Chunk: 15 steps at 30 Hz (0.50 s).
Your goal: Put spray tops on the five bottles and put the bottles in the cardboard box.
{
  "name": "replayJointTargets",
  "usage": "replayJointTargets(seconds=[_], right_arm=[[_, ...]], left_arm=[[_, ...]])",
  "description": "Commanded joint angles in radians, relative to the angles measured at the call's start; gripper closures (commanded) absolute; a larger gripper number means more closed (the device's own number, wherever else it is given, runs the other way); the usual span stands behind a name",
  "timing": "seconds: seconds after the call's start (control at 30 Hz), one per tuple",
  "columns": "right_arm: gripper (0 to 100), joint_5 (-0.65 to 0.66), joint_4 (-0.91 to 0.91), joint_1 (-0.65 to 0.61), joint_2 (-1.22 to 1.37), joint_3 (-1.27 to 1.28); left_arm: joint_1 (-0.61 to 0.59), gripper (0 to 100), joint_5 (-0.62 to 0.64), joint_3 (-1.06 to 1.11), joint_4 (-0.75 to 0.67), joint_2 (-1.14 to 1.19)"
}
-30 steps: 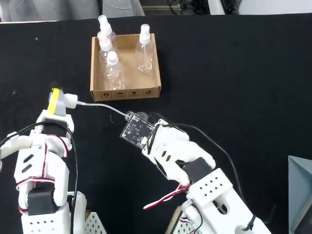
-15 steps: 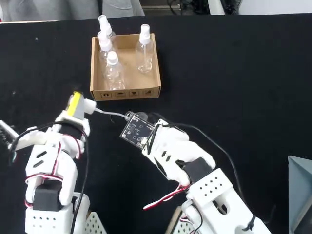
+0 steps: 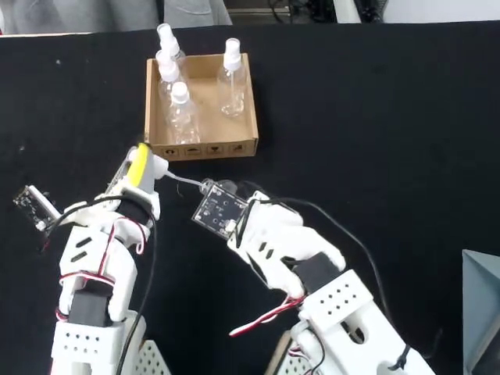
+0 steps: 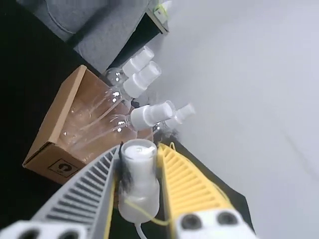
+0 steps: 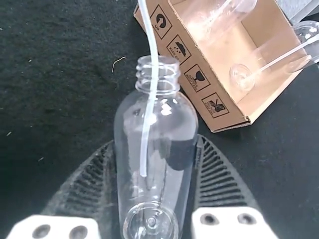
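My left gripper (image 4: 138,172) is shut on a white spray top (image 4: 138,181), its thin tube trailing from it. In the high view that spray top (image 3: 158,166) sits just in front of the cardboard box (image 3: 250,101), and its tube (image 3: 184,180) runs into the neck of a clear bottle (image 3: 219,190). My right gripper (image 5: 154,174) is shut on that bottle (image 5: 154,149), which is held roughly upright with its open neck up; the tube (image 5: 149,74) reaches well inside it. Several capped bottles (image 3: 180,109) stand in the box.
The black table (image 3: 375,125) stretches to the right of the box. A grey object (image 3: 480,305) shows at the right edge. Someone's grey clothing (image 3: 117,12) lies behind the table's far edge.
My left arm has swung right and toward the bottle, carrying the spray top; its tube has slid deeper into the bottle's neck. The right arm and bottle have stayed still.
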Motion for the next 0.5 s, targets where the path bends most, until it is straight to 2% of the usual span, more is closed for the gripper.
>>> replayJointTargets(seconds=[0.0,0.17,0.47], right_arm=[[89.9,0.0,-0.057,-0.017,-0.041,-0.007],[89.9,-0.074,-0.107,-0.015,-0.041,0.015],[89.9,-0.074,-0.107,-0.015,-0.041,0.015]], left_arm=[[0.062,97,-0.015,-0.007,-0.02,-0.011],[0.099,97,-0.017,-0.013,0.008,-0.011],[0.217,97,-0.044,-0.087,0.173,-0.011]])
